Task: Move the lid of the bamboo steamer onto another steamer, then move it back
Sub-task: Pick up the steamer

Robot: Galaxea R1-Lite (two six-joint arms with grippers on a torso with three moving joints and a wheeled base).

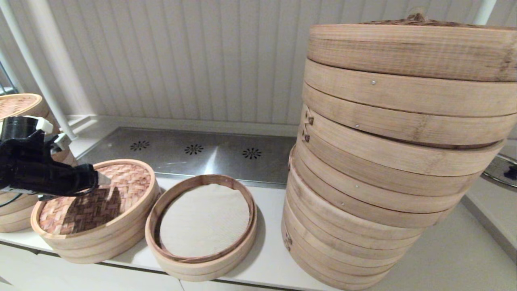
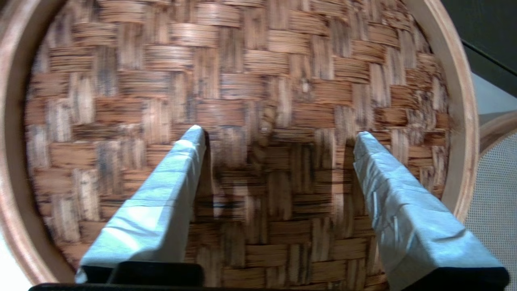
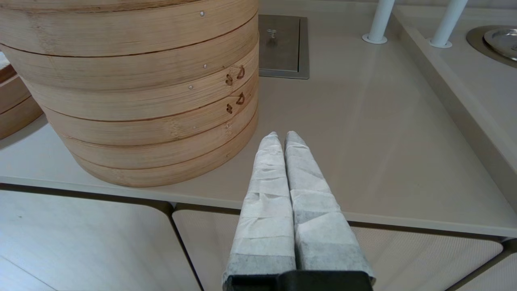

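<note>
The bamboo steamer lid (image 1: 125,190) has a reddish-brown woven top and a pale rim. It lies flat on a small basket (image 1: 101,244) at the front left, and that basket's liner is hidden. My left gripper (image 1: 103,180) hangs just over the lid and is open. In the left wrist view the lid (image 2: 258,64) fills the picture, and the left gripper (image 2: 278,133) has its fingers spread either side of the centre loop (image 2: 264,119), holding nothing. Beside it stands an open small basket (image 1: 202,270) with a pale, finely dotted liner (image 2: 492,202). My right gripper (image 3: 280,135) is shut and empty over the counter's front edge.
A huge stack of bamboo baskets (image 1: 383,161) with a knotted lid fills the right side, close to the right gripper (image 3: 141,101). A medium lidded stack (image 1: 16,105) stands at far left behind the left arm. A steel vent panel (image 1: 194,151) lies at the back. White posts (image 3: 377,20) rise behind.
</note>
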